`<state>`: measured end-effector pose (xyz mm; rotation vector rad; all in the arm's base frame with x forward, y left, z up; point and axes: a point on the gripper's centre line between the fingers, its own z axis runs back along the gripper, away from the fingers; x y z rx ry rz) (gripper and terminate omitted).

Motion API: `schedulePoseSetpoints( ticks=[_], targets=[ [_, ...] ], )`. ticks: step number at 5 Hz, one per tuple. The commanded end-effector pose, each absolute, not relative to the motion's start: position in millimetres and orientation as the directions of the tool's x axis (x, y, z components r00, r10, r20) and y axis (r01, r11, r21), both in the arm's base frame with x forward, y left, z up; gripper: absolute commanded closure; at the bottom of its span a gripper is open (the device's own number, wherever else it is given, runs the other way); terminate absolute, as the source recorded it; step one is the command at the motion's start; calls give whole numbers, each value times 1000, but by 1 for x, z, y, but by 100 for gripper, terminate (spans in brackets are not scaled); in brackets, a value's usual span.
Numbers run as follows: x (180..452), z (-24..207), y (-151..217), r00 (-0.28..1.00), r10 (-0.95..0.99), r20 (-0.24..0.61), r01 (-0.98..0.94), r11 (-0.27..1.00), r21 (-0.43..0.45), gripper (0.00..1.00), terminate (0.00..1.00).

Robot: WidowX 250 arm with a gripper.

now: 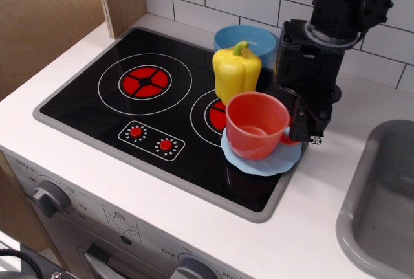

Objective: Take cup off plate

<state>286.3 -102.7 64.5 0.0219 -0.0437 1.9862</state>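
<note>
The orange-red cup (255, 127) stands on the light-blue scalloped plate (278, 161) at the front right corner of the black toy hob (97, 107). Its mouth tips slightly toward the camera. My black gripper (299, 127) comes down at the cup's right side, and its fingers are closed around the cup's handle. A bit of the handle shows below the fingers. The cup's base still seems to touch the plate; I cannot tell if it is lifted.
A yellow pepper (237, 72) stands right behind the cup, and a deeper blue bowl (242, 36) behind that. A grey sink (381, 208) lies to the right. White tiles are at the back and a wooden panel (45, 13) at the left.
</note>
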Motion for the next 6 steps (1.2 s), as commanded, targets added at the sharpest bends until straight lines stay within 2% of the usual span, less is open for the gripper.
schedulePoseSetpoints(
  ticks=[1,3,4,5,6],
  targets=[
    [283,109,-81,-304,952,-40,-949,-306,-80,100,0],
    [272,100,-36,-189,981,-36,-982,-189,-19,100,0],
    [276,100,-16,-2,995,-95,-1000,-2,-2,100,0],
    [273,101,-1,152,984,-99,-985,143,-92,100,0],
    [276,92,19,311,947,-76,-948,303,-95,100,0]
  ],
)
